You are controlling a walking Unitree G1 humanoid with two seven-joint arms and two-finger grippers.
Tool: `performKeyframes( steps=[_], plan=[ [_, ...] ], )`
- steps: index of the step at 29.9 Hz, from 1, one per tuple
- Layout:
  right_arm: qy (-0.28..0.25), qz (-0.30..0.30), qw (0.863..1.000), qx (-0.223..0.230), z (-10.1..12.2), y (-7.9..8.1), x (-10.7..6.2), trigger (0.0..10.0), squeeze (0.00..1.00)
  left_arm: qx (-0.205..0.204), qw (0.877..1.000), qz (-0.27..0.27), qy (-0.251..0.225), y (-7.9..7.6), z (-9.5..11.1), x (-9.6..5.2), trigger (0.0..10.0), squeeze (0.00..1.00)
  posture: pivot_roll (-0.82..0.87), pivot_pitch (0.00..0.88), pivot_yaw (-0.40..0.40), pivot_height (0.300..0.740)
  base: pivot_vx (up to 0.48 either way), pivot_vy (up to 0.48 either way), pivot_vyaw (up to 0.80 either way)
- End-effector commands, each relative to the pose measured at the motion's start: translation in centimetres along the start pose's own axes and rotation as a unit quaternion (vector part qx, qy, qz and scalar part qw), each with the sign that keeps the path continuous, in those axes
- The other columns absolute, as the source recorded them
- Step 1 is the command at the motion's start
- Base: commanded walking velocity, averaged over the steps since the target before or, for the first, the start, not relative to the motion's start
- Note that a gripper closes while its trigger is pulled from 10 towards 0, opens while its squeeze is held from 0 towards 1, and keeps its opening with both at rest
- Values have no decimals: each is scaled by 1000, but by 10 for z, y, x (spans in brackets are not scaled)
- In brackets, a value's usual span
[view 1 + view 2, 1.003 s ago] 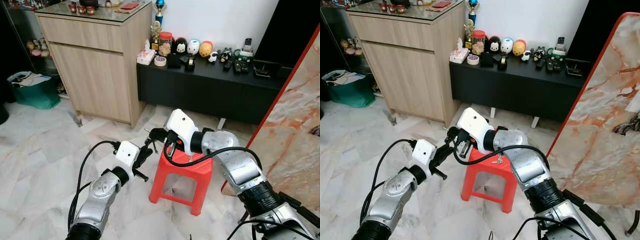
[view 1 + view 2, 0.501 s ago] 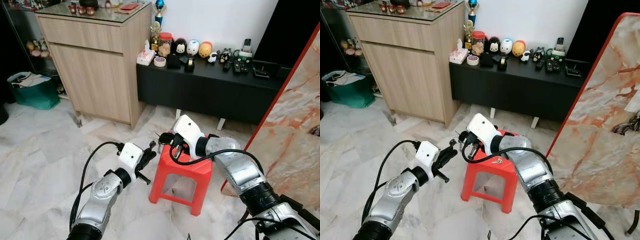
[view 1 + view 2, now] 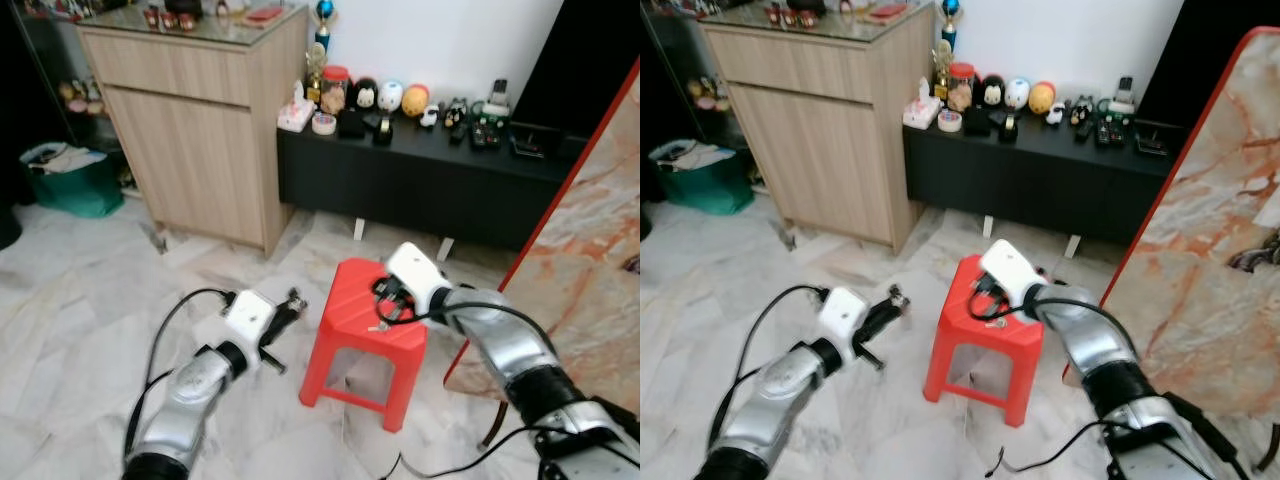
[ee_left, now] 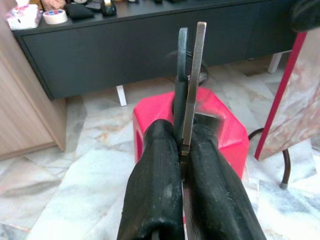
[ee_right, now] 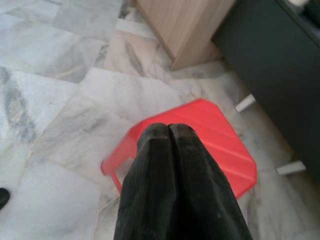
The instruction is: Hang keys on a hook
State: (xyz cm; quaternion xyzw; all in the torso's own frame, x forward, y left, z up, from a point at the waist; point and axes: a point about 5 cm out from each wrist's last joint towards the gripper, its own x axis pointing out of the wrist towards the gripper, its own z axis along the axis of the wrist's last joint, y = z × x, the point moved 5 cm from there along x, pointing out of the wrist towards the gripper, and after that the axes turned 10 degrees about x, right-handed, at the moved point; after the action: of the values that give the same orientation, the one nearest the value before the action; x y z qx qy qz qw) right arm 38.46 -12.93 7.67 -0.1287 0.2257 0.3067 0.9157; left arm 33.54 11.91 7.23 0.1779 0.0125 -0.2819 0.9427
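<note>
— Where are the keys?

— My reading: in the left gripper (image 3: 286, 305), low and left of centre in the head view. Its two black fingers are pressed tight on a pair of thin flat metal blades (image 4: 192, 80), one grey and one silver, seen edge-on. They look like keys, though I can't be sure.

— Why held that way?

— Probably so the ends stick out past the fingertips, free to meet a hook. Which spot serves as the hook I cannot tell.

— And the other arm?

— The right gripper (image 3: 388, 300) is at the centre of the frame, over the red plastic stool with a ribbed top (image 3: 348, 300). Its fingers are closed flat against each other with nothing between them.

— Why there?

— A small silvery object (image 3: 377, 326) lies on the stool's near edge just beside it. It is too small to name, but it may be another key.

— Next?

— I'd judge the robot has to find the hook before anything is hung.
</note>
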Motion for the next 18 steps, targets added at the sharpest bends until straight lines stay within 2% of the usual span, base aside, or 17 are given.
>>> performKeyframes(
  steps=[1, 5, 9, 13, 14, 15, 16, 17, 18],
  plan=[
    [-3, -3, 1000, -2, 3, -1, 1, 10000, 0, -3, 1000, -8, -11, -6, 6, 3, 0, 0, 55, 0, -76, 740, 0, 0, 0],
    [-1, -5, 1000, 1, 0, -2, 2, 10000, 0, -3, 1000, -9, -10, -5, 6, 3, 0, 0, 57, 0, -75, 740, 0, 0, 0],
    [-2, -13, 1000, 23, -6, -1, 5, 10000, 0, -3, 1000, -9, -7, -5, 5, 2, 0, 0, 56, 0, -74, 740, 0, 0, 0],
    [14, -40, 997, 70, -31, 1, 11, 10000, 0, -7, 1000, 3, 6, -2, -3, 1, 235, 0, 54, 0, -70, 740, 0, 0, 0],
    [14, -40, 997, 70, -31, 1, 11, 10000, 0, -7, 1000, 3, 6, -2, -3, 1, 235, 0, 54, 0, -70, 740, 0, 0, 0],
    [20, -49, 995, 87, -42, 2, 11, 10000, 0, -12, 1000, 9, 9, -2, -5, 0, 3333, 0, 55, 0, -71, 740, 0, 0, 0],
    [31, -63, 991, 117, -59, 5, 11, 10000, 0, -15, 1000, 20, 18, -1, -11, -1, 10000, 0, 56, 0, -71, 740, 0, 0, 0],
    [42, -79, 985, 145, -75, 7, 10, 10000, 0, -18, 999, 29, 25, -1, -15, -2, 10000, 0, 57, 0, -71, 740, 0, 0, 0],
    [42, -79, 985, 145, -75, 7, 10, 10000, 0, -18, 999, 29, 25, -1, -15, -2, 10000, 0, 57, 0, -71, 740, 0, 0, 0]
  ],
)
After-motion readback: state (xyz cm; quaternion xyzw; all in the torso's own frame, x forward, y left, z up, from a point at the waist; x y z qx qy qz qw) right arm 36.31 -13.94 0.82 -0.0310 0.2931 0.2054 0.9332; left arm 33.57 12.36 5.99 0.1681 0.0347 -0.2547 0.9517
